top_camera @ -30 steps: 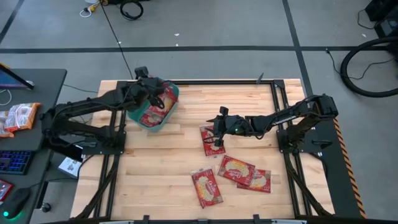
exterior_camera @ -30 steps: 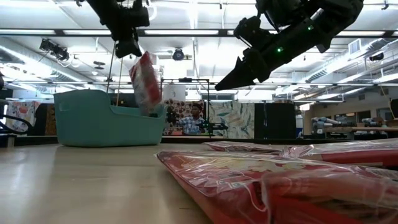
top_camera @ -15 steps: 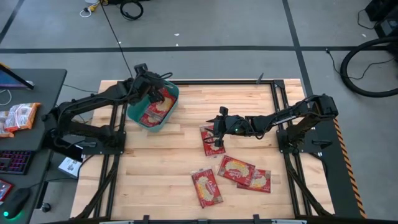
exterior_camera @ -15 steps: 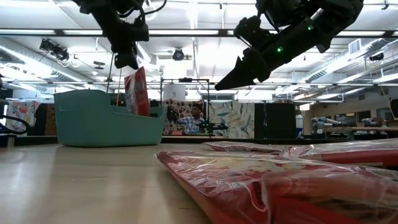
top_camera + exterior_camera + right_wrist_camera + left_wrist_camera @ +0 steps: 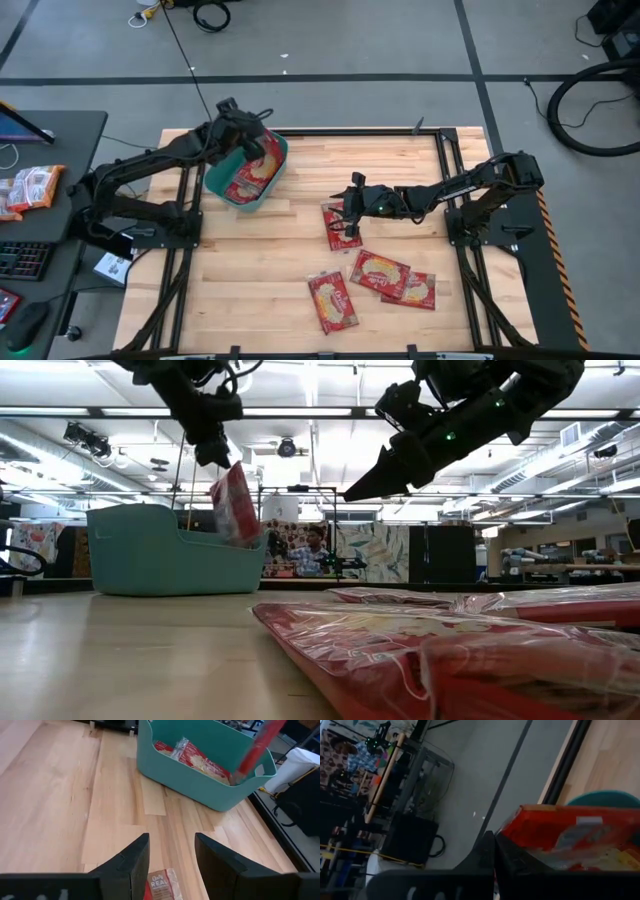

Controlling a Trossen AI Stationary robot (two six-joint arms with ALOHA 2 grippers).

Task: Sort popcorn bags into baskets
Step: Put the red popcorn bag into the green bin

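Left pincer [image 5: 213,455], clenched on a popcorn bag [image 5: 235,503] dangling upright over the teal basket [image 5: 150,550] for dropping among bags already inside, while the right pincer [image 5: 170,857] hovers spread above a loose bag [image 5: 339,224] on the tabletop [image 5: 260,270].

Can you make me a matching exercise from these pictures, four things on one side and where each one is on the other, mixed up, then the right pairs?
Things:
1. left claw
2. right claw
3. teal basket
4. popcorn bag pinched by the left claw

Places or states:
A. hanging on edge over the basket's rim
B. open, hovering above a popcorn bag lying mid-table
C. on the table's far left part, with bags inside
D. shut, raised above the basket

Pairs: 1-D, 2-B, 3-C, 4-A
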